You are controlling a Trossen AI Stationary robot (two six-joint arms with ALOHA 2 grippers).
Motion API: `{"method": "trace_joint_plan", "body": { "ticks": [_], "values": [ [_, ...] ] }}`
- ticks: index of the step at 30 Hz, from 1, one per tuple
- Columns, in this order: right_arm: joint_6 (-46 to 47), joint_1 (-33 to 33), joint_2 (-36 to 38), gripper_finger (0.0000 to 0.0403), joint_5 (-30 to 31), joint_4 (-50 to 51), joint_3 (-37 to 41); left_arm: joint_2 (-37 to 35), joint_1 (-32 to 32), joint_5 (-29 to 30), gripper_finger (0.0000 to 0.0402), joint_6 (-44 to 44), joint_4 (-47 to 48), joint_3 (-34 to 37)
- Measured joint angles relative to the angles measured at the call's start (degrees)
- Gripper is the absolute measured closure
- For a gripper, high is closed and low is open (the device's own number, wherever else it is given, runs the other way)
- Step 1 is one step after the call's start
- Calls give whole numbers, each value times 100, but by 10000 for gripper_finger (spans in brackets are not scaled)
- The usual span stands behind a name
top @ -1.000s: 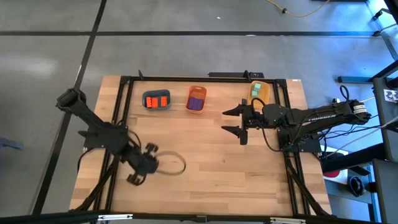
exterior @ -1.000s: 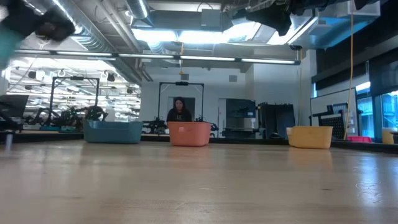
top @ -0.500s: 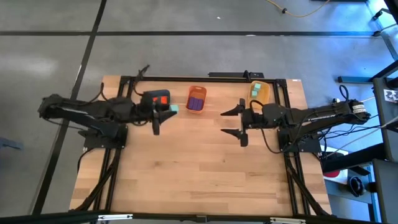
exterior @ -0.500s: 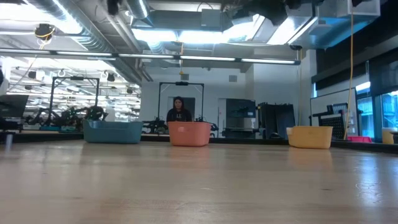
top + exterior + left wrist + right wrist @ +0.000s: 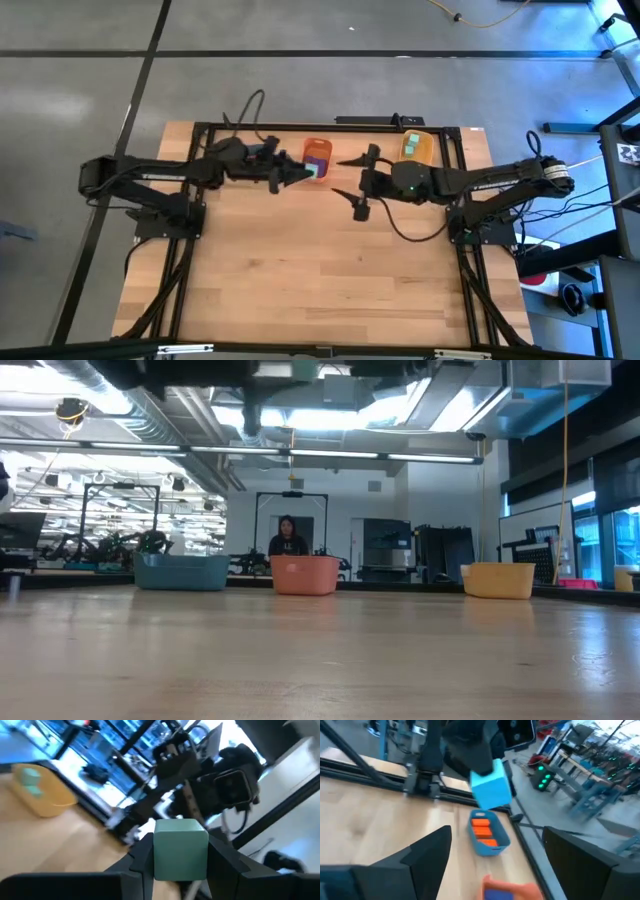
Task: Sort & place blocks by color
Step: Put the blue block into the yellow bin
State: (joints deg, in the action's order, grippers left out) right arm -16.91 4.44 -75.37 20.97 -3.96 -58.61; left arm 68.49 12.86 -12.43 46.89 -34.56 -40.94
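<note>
While the left end effector (image 5: 308,173) clamps a green cube (image 5: 180,849) above the orange tray (image 5: 317,160) near the counter's (image 5: 330,280) far edge, the right end effector (image 5: 352,186) hovers spread wide nearby; near half bare.

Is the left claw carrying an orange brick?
No, the left gripper is clamped on a mint-green cube, plain in its wrist view.

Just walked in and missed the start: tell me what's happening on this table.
The left gripper holds a mint-green cube in the air near the orange tray of purple bricks. The right gripper hangs open nearby, holding nothing. Orange-red bricks lie in the blue-grey tray; mint cubes already sit in the yellow tray.
</note>
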Motion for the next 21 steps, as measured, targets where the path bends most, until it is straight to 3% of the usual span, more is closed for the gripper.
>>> {"method": "trace_joint_plan", "body": {
  "ticks": [10, 21],
  "values": [
    [-864, -65, -200, 89, -5, -29, -328, 992, -144, 23, 282, 538, -408, -1036],
    [-1095, -93, -189, 91, -211, -625, -328, 1027, -216, 327, 282, 634, -366, -1104]
  ]
}}
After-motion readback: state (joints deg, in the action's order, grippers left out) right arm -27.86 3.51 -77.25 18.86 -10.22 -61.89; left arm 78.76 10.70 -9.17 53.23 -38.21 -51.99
